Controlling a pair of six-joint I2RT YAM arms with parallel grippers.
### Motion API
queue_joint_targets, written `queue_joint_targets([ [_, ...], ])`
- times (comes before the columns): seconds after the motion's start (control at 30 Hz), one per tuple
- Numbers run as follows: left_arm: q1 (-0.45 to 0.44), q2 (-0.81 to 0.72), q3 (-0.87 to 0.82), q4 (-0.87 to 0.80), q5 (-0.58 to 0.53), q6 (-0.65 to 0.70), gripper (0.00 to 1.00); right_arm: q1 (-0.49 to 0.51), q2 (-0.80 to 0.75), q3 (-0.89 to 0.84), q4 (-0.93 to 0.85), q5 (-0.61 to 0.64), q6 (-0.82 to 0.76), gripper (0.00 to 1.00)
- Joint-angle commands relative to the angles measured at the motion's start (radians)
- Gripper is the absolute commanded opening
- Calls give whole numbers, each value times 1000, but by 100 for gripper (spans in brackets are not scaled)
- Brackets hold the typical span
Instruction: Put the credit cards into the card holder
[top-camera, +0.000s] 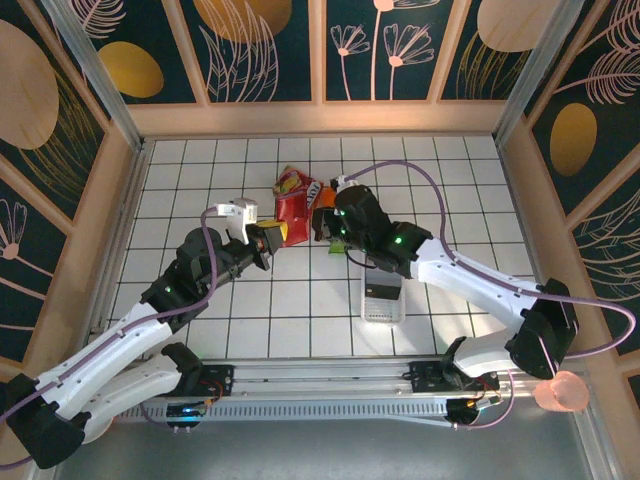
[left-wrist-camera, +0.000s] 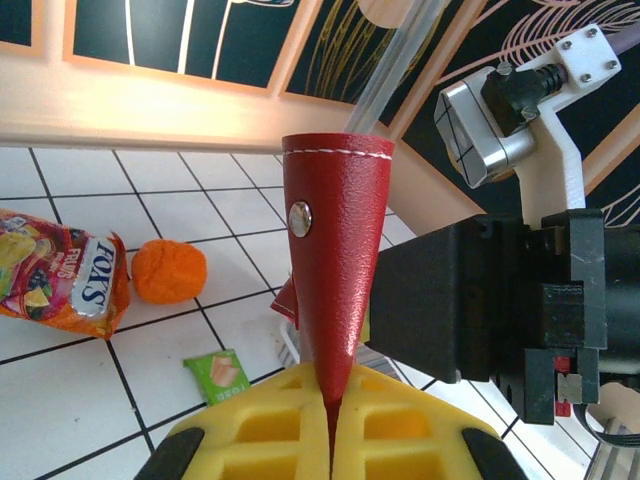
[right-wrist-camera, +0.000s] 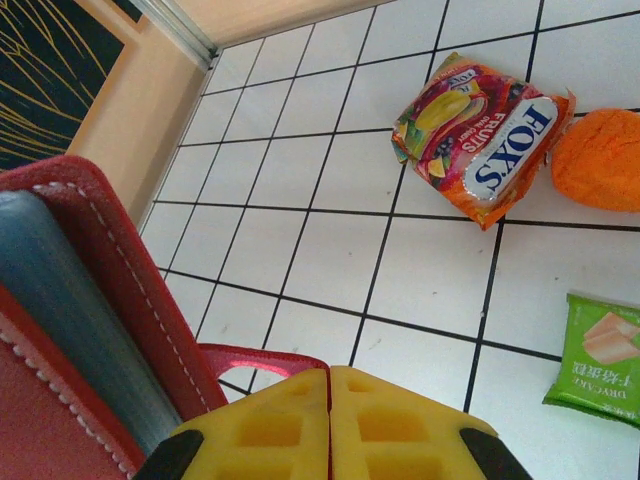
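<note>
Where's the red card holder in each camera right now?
Top external: card holder at centre, between both arms.
Left wrist: centre, upright, pinched in the left claw.
Right wrist: lower-left corner.
Shared landmark: Fox's packet nearby.

The left arm (top-camera: 150, 330) stretches up and inward from its base. The left gripper (top-camera: 268, 240) sits at the left side of the card holder (top-camera: 293, 215), with its yellow fingers (left-wrist-camera: 270, 420) clamped on the holder's red edge. The right arm (top-camera: 470, 285) folds in from the opposite side, wrist tilted down. The right gripper (top-camera: 325, 225) is at the holder's right side, fingers (right-wrist-camera: 260, 430) closed pad to pad beside a red flap; whether they pinch it is unclear.
</note>
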Motion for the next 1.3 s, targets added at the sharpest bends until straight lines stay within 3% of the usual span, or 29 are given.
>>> queue_joint_targets([
  [0.0,-1,-16,1,59,-17,-3,0,-3,-13,-23,-45,54,7,10],
  [0.27,-1,-3,-12,29,48,-43,0,-25,-59,-109,60,-26,0,34],
  [0.97,-1,-53,-43,-45,130,-176,0,-59,-168,-259,210,-110,-101,46],
  [1.27,0,-70,-50,-38,146,-235,0,-58,-209,-342,312,-225,-89,45],
])
